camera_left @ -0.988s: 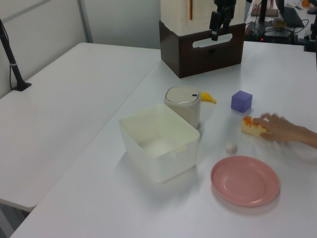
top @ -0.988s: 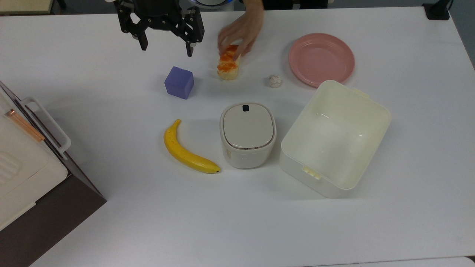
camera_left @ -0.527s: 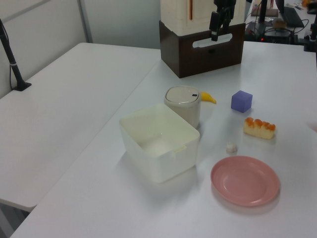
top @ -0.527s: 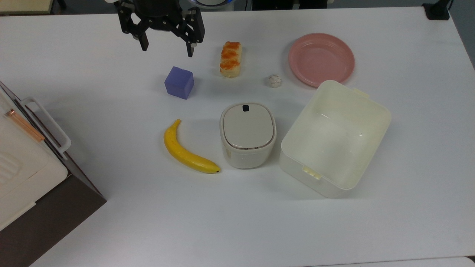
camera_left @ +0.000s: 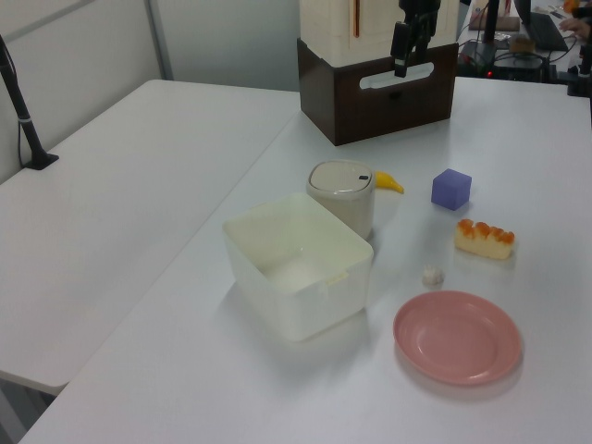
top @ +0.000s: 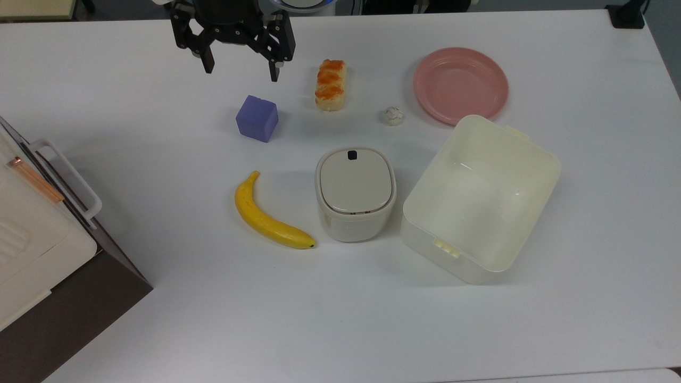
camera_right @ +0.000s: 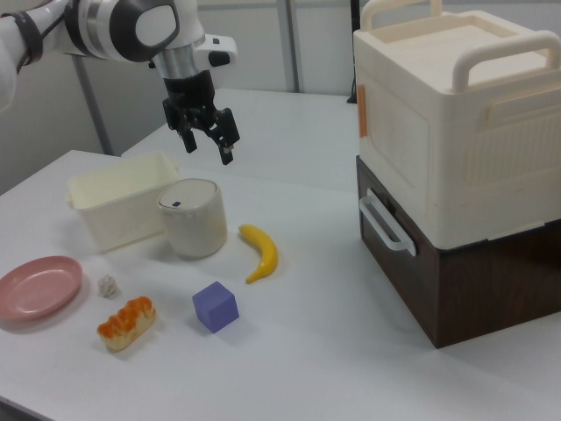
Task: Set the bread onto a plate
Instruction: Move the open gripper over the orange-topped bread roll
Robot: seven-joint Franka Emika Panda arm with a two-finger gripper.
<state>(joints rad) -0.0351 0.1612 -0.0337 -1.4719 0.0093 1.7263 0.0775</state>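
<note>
lying on the table, the bread (top: 330, 85) sits apart from the raised, seemingly empty, spread-fingered gripper (top: 240, 73).

Bread (camera_left: 484, 240) beside pink plate (camera_left: 458, 337)

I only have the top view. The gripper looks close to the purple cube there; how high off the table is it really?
Observer: In the right view the gripper hangs open well above the table, higher than the lid of the round bin.
Operator: Is the bread lying flat, or propped on something?
Observer: Flat. The right view shows the bread resting on the table with its pale side low and its glazed top up.
Operator: Any edge on the plate to clear?
Observer: The left view shows the plate is shallow, with just a low raised rim.
</note>
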